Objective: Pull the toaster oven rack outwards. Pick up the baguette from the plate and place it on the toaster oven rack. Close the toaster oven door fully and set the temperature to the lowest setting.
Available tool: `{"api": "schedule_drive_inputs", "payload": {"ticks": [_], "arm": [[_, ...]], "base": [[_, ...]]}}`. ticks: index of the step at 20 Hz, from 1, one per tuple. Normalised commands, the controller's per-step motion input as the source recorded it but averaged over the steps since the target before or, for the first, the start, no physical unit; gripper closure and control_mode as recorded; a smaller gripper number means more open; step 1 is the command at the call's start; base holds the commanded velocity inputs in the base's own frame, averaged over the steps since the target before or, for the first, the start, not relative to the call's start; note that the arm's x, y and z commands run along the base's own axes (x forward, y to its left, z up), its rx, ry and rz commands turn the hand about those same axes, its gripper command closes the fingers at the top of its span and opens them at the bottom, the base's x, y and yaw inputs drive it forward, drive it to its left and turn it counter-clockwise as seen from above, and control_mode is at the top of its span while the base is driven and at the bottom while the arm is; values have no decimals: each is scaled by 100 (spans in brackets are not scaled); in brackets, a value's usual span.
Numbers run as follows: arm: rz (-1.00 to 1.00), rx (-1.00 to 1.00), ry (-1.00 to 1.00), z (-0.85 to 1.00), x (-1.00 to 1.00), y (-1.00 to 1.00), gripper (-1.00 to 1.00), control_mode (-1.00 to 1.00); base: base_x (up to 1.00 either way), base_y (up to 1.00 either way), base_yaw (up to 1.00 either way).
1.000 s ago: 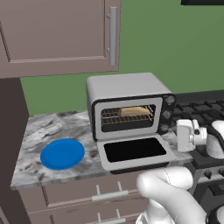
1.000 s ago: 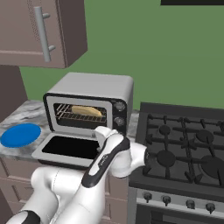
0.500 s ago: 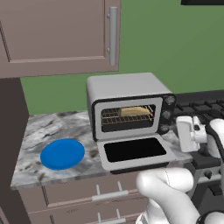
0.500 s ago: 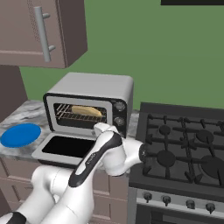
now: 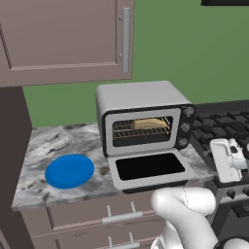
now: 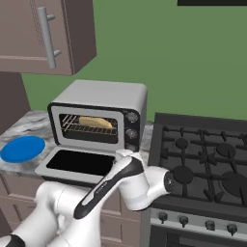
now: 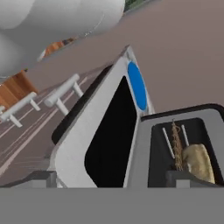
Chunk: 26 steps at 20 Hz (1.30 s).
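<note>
The toaster oven [image 5: 141, 95] [image 6: 106, 94] stands on the marble counter with its door [image 5: 148, 166] [image 6: 77, 161] folded down flat. Inside the cavity the baguette [image 5: 151, 124] [image 6: 96, 122] [image 7: 199, 162] lies on the wire rack [image 5: 124, 130] [image 6: 72, 125]. Left of the oven, the blue plate [image 5: 69, 170] [image 6: 21, 148] [image 7: 137, 85] is bare. My gripper [image 5: 220, 156] [image 7: 111, 179] hovers off the door's right edge, below the knobs [image 5: 185, 127], pointing left along the door. Its jaws are open wide with nothing between them.
A black gas stove [image 6: 202, 159] adjoins the oven on the right, close behind my hand. A brown wall cabinet [image 5: 63, 39] hangs above the counter [image 5: 48, 141]. Drawers with bar handles [image 5: 119, 216] run under the counter's front edge.
My hand has shifted a little to the right and downward beside the open door. The jaws stay open. Oven, baguette and plate have not moved.
</note>
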Motion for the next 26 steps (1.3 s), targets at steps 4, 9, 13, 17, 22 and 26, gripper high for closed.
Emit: {"api": "schedule_drive_inputs", "payload": {"ticks": [4,9,13,17,22,26], "arm": [[0,0,0,-71,-30,28,-100,-100],[2,-1,-4,-29,-4,46,-100,-100],[0,-5,-1,-1,0,5,-100,-100],[0,-4,-3,-2,0,10,-100,-100],[0,-1,-1,-9,1,16,-100,-100],[0,0,-1,-1,10,26,-100,-100]], "base": [[0,0,0],[0,0,0],[0,0,0],[0,0,0],[0,0,0],[0,0,0]]}}
